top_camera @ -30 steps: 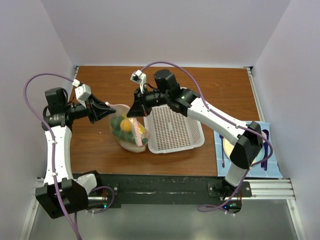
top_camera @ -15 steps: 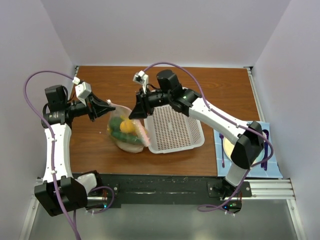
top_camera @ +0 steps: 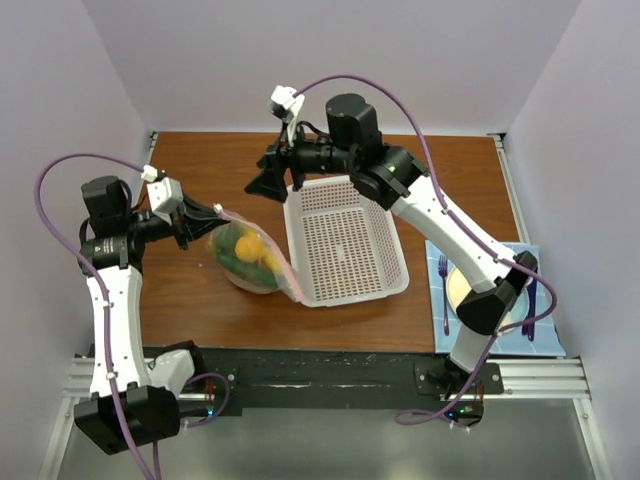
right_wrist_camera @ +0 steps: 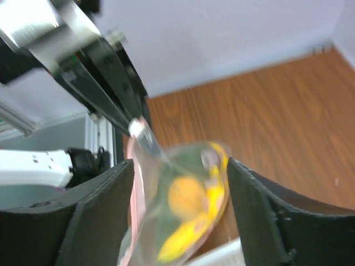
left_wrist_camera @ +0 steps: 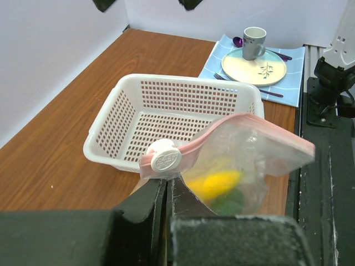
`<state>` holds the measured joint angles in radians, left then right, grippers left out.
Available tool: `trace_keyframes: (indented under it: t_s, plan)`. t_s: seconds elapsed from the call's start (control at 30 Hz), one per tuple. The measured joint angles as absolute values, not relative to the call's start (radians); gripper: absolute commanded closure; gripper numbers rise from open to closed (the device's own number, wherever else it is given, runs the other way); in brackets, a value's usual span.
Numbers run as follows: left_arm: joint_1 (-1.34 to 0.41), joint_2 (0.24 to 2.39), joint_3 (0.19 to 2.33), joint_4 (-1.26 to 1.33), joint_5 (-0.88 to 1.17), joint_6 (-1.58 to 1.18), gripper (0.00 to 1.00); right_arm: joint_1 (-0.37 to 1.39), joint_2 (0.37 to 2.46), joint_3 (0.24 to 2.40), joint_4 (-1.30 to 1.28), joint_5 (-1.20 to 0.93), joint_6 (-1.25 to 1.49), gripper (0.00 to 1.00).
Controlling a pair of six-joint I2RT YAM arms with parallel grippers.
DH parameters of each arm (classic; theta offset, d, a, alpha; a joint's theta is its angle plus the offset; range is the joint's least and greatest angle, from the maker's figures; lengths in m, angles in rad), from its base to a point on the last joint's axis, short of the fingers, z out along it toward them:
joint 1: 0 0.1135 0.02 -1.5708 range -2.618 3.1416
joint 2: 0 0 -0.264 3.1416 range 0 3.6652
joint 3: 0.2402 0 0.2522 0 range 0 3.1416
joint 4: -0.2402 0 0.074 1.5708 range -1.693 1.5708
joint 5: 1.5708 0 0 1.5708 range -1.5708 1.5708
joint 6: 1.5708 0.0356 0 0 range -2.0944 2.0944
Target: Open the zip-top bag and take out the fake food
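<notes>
The zip-top bag (top_camera: 252,262) hangs from its upper left corner, belly resting on the table left of the basket. My left gripper (top_camera: 212,213) is shut on that corner, just below the white slider (left_wrist_camera: 165,158); the pink zip strip (left_wrist_camera: 260,128) runs off to the right. The fake food (top_camera: 250,246) shows through the plastic as yellow, orange and green pieces (left_wrist_camera: 216,182). My right gripper (top_camera: 266,186) is open, raised behind the bag and apart from it. In its wrist view the blurred bag (right_wrist_camera: 177,199) lies beyond its wide jaws (right_wrist_camera: 180,163).
The white perforated basket (top_camera: 345,240) stands right of the bag, touching it. A blue placemat (top_camera: 535,335) at the right edge carries a cream plate (left_wrist_camera: 254,65), a grey mug (left_wrist_camera: 254,42) and cutlery. Walls close in on three sides.
My right gripper let go of the bag's zip strip, opened and pulled up and back. The bag now hangs from my left gripper alone, which shifted slightly left.
</notes>
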<state>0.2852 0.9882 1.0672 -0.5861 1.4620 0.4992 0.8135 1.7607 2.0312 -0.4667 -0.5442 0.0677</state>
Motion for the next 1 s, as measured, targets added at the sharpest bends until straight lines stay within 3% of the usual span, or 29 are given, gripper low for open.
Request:
trace_keyframes:
  t_s: [0.17,0.6,0.77,1.0]
  plan:
    - [0.285,0.966,1.067,-0.630,1.462,0.542,0.93,0.871,1.822,2.114,-0.466,-0.569,0.049,0.46]
    - [0.285,0.968,1.067,-0.767,1.446,0.685,0.93,0.941,1.912,2.086,-0.463,-0.573,0.066,0.52]
    - [0.285,0.970,1.067,-0.831,1.437,0.761,0.93,0.941,1.912,2.085,-0.429,-0.579,0.094,0.63]
    - [0.285,0.974,1.067,-0.874,1.427,0.817,0.93,0.941,1.912,2.053,-0.392,-0.590,0.124,0.59]
